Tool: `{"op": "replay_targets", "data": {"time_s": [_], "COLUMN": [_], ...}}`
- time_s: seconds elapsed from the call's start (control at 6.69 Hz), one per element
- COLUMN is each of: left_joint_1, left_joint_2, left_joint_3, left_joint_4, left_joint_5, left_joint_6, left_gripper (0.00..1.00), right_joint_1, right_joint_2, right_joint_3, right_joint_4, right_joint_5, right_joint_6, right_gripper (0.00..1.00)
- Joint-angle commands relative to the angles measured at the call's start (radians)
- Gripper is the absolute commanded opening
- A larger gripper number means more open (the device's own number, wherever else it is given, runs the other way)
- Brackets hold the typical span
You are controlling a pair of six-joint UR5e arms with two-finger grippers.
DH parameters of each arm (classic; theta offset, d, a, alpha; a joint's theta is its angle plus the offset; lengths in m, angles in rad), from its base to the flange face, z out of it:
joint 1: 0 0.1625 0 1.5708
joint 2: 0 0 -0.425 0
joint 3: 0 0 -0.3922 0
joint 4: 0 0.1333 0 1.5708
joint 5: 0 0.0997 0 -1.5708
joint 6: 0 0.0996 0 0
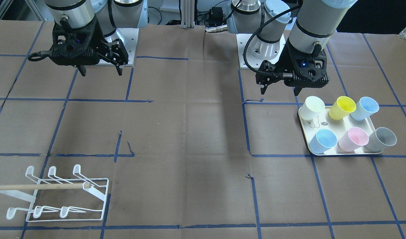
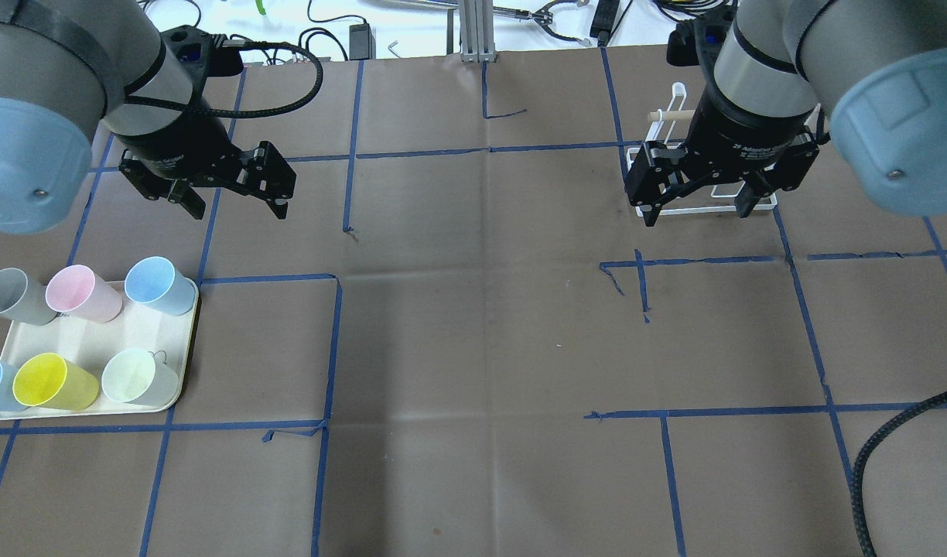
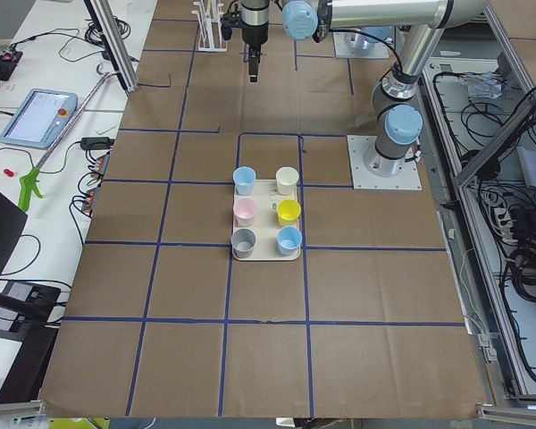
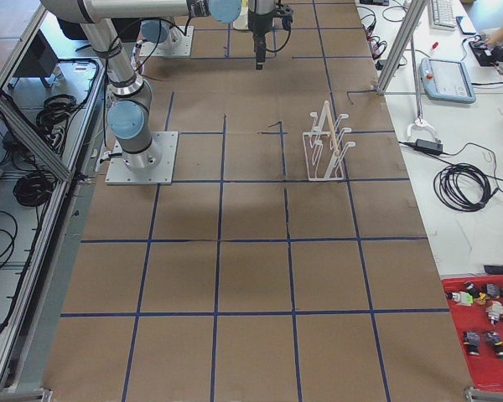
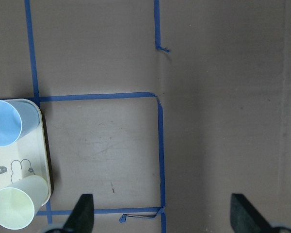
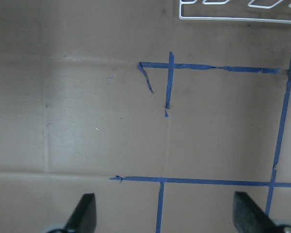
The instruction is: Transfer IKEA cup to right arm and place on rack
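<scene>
- IKEA cups [image 2: 73, 292]: six pastel plastic tumblers, mouths up, close together on the cream tray [image 2: 87, 340]; none lifted.
- Step: pick-up not yet begun.
- Left claw [image 2: 237, 205]: spread, empty, above the table [image 2: 481, 348] just beyond the tray.
- Right claw [image 2: 698, 213]: spread, empty, near the white wire rack [image 1: 40, 186].
- Next: lower the left claw onto one cup; neighbouring rims leave little side room.
- Hand-over room: the wide table middle.

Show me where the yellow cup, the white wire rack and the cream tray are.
yellow cup [image 1: 337, 112], exterior front-facing view, on its outer wall.
white wire rack [image 1: 40, 187], exterior front-facing view, on its wooden handle.
cream tray [image 1: 349, 152], exterior front-facing view, on its near rim.
</scene>
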Motion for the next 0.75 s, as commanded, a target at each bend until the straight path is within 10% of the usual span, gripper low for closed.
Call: {"op": "replay_targets", "data": {"time_s": [0.0,0.6], "left_joint_1": [0.000,0.076], "left_joint_2": [0.000,0.002], "left_joint_3": [-0.003,-0.003], "left_joint_4": [0.000,0.008], "left_joint_5": [0.000,0.006], "left_joint_6": [0.002,0.138], "left_gripper": [1.00,1.00], "right_joint_1": [0.000,0.002], "right_joint_2": [0.001,0.000], "right_joint_3": [0.000,0.000], "right_joint_4": [0.000,-0.002], "right_joint_5": [0.000,0.002], "right_joint_6": [0.000,0.003], "right_gripper": [1.00,1.00]}}
